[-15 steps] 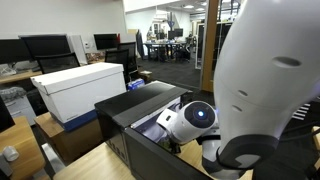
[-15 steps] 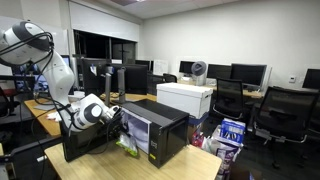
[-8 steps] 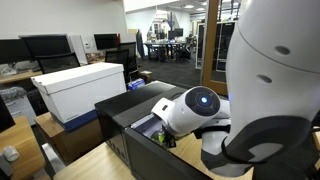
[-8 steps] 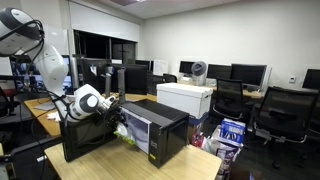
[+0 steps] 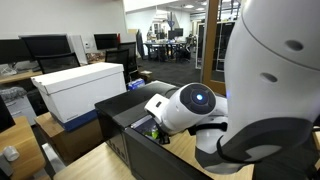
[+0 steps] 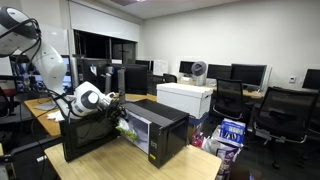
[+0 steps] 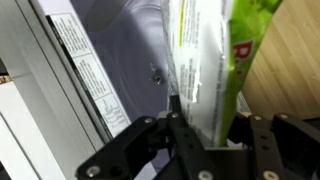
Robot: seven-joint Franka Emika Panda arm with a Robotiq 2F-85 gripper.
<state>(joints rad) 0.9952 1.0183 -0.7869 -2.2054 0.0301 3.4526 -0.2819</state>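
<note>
Arm (image 6: 45, 65): white, reaching in from beyond the left end of the bench (image 6: 120, 168) and bending down towards the microwave (image 6: 158, 128).
Door (image 6: 85, 140): standing swung open on the microwave's left, its dark panel facing the camera in an exterior view.
Claw (image 7: 208, 128): hanging at the microwave's open mouth. In the wrist view its dark fingers (image 7: 178, 128) are pinching close together on one edge of the packet (image 7: 205, 55) and gripping it.
Packet: green and white and crinkled, hanging from the claw just in front of the opening, above the bench. It is showing as a small green patch in both exterior views (image 6: 126, 130) (image 5: 153, 131).
Microwave: black, sitting on the bench towards its right end, with its grey cavity (image 7: 125, 40) showing behind the packet.
White box (image 6: 186, 98): standing behind the microwave, well apart from the claw.
</note>
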